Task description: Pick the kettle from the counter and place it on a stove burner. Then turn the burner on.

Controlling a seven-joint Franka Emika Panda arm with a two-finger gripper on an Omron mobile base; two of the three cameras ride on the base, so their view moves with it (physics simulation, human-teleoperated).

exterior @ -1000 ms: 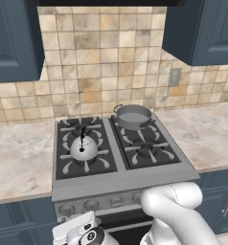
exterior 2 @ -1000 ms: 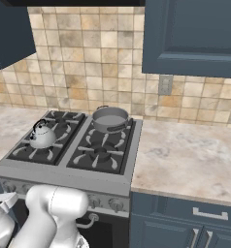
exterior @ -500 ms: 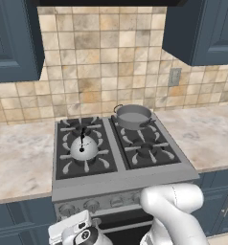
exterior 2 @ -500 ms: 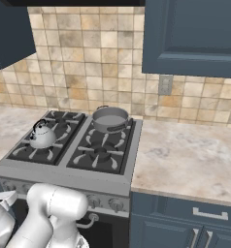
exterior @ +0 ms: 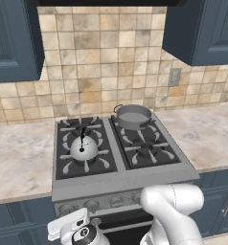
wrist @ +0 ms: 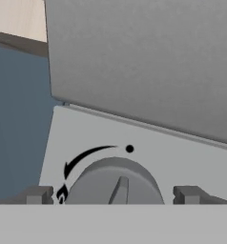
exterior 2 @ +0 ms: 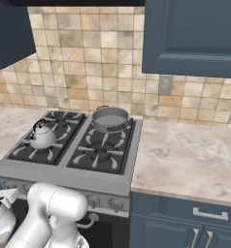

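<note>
You had the kettle [exterior: 84, 147] already sitting on the front-left stove burner [exterior: 85, 155], its thin black handle upright, well apart from the counter [exterior: 17, 158] to the left of the stove. The wider grey pot [exterior: 132, 116] stood on the back-right burner; from the right base camera the kettle [exterior 2: 42, 136] and pot [exterior 2: 110, 119] sat on diagonal corners of the cooktop.

Your arm was folded low in front of the stove, with the hand down by the control panel [exterior: 111, 201] at its left end. In the hand view your gripper [wrist: 113, 195] was spread as wide as it goes, one dark fingertip [wrist: 39, 194] on either side of a round grey knob [wrist: 114, 183], holding nothing. The knob carried a raised ridge pointing up, with a curved arrow, a dot and a small flame mark printed on the panel around it. Whether the fingertips actually touched the knob was hard to judge there; they looked just clear of it.
</note>
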